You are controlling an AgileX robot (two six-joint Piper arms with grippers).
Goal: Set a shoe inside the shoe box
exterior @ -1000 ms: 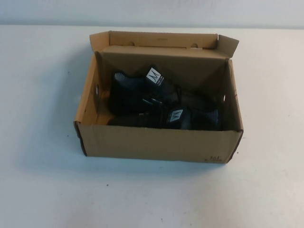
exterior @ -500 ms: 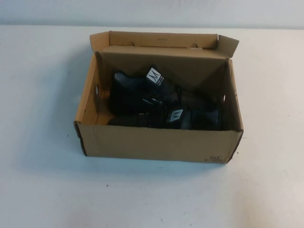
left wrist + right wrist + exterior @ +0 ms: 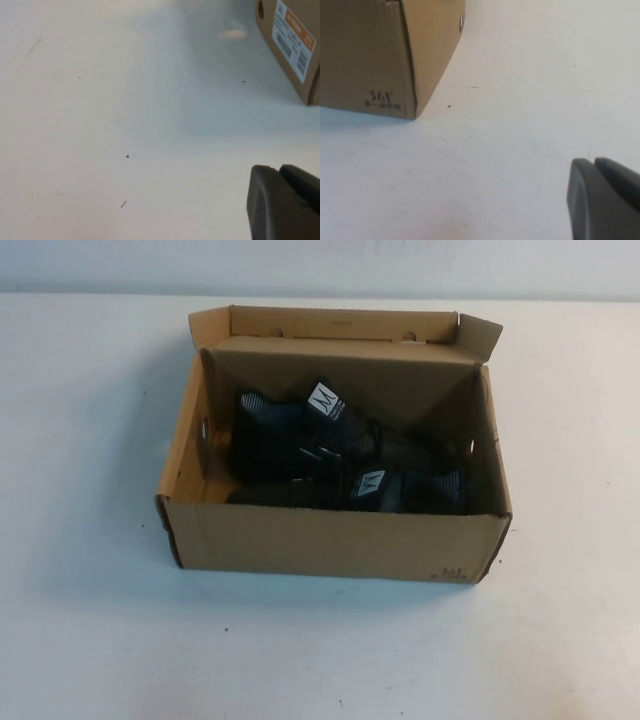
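Left gripper: only its dark tips show, at the corner of the left wrist view; fingers clenched together, holding nothing, hovering over bare white table. Right gripper: same picture in the right wrist view, fingers pressed shut and empty, over bare table. Neither gripper appears in the high view.

Left wrist view catches one outer end wall of the plain brown cardboard shoe box with a white-and-orange barcode label and a small round hole; that label is not visible from above. Right wrist view catches a box corner with small black print low on one wall and a round hole on the adjoining wall. Neither wrist view sees inside the box.

High view only: shoe box sits mid-table, hinged flap lid open and standing up at the far side. Two black mesh sneakers lie inside. The shoe toward the far-left shows its white tongue label with a black "M"; the second sneaker lies along the near wall, touching the first.

Both grippers are well apart from the box walls. Open table on all sides of the box.
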